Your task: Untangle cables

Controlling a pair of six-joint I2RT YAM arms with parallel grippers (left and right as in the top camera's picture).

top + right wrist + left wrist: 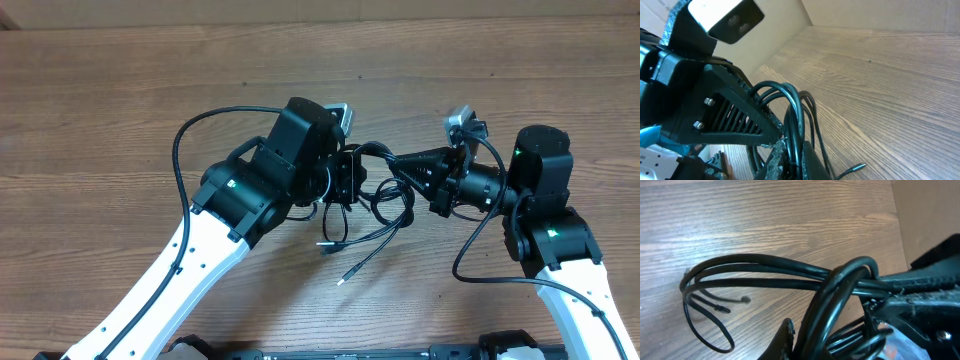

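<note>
Black cables (375, 200) are bunched at centre frame in the overhead view, held above the wood table (120, 90), directly between the two pincers.

- The left gripper (346, 183) is closed on the left side of the bunch. In the left wrist view, several strands run from mid-left of frame into the right gripper's jaws at right, with a loop wrapped round them.
- The right gripper (398, 163) is closed on the right side of the same bunch. In the right wrist view, looped strands are pinched between its fingers at bottom centre.
- The two grip points sit just beside each other, so very little cable is spanned between them. Neither arm is nearer, since both are already on the bunch.
- The line between the grips runs roughly left to right across the overhead frame.
- The free tails run the other way, down toward lower centre, and end in plug ends (340, 281) hanging loose in the air.

Judgement: the next move is expected to turn on that left-right axis. The grips would be drawn apart along it, so the wrapping loop is slid off the straight run. Whether the loop is a true knot cannot be told.
</note>
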